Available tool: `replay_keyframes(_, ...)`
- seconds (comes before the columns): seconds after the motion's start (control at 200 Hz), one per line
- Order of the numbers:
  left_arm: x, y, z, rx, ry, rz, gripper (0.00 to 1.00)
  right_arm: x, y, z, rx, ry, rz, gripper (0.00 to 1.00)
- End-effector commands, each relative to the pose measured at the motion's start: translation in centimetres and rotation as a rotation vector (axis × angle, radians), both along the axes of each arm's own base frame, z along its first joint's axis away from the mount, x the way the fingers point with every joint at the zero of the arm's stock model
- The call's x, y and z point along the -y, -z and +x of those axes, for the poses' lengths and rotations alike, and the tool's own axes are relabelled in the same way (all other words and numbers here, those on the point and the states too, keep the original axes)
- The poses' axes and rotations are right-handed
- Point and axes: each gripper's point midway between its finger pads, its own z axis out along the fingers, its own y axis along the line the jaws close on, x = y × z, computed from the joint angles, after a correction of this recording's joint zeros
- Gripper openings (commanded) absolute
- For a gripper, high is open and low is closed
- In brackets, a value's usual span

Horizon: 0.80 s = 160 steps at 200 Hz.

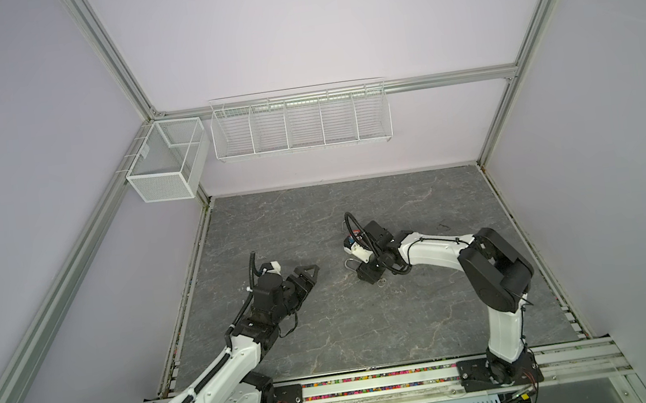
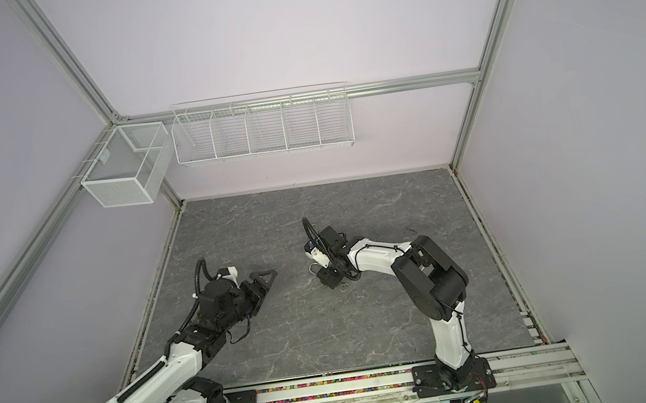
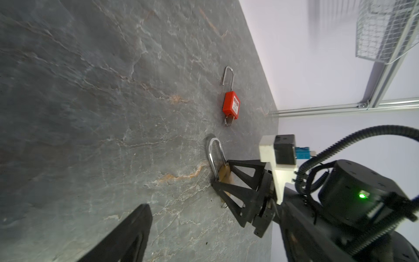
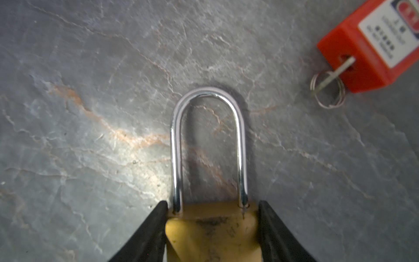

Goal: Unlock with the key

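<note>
The brass padlock [image 4: 213,233] lies flat on the tabletop [image 4: 90,68]. Its body is gripped between the fingers of the right hand [image 3: 221,172], shackle [image 4: 207,95] pointing away from the palm, probably to steady it for the key turn. The left hand [image 1: 309,281], released and empty, hovers well apart. A red padlock [image 3: 231,104] lies beyond the right fingertips, off to one side.

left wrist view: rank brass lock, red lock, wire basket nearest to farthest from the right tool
1. brass lock, between the fingers of the right tool
2. red lock, lying just beyond it
3. wire basket, hung far off
</note>
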Motion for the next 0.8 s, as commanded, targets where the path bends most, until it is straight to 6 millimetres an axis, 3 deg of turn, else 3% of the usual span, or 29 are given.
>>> replay_keyframes(0.0,2.7,-2.7,1.5,0.131,0.093,-0.045,0.86,-1.6,-4.0,-0.1,0.029,-0.004,0.144,0.15)
replay_keyframes(0.285,8.4,-3.3,3.9,0.219,0.147,-0.18,0.75,-2.5,-7.9,-0.6,0.084,0.025,0.286,0.13)
replay_keyframes(0.405,8.8,-3.2,4.5,0.231,0.115,-0.198,0.74,-3.4,-9.7,-1.1,0.124,0.017,0.317,0.13)
replay_keyframes(0.64,10.9,-2.6,5.4,0.217,0.125,-0.183,0.71,-4.9,-11.2,-1.2,0.13,0.029,0.336,0.13)
replay_keyframes(0.795,11.5,-2.1,5.9,0.213,0.107,-0.246,0.59,-5.4,-12.2,-1.1,0.132,0.054,0.354,0.13)
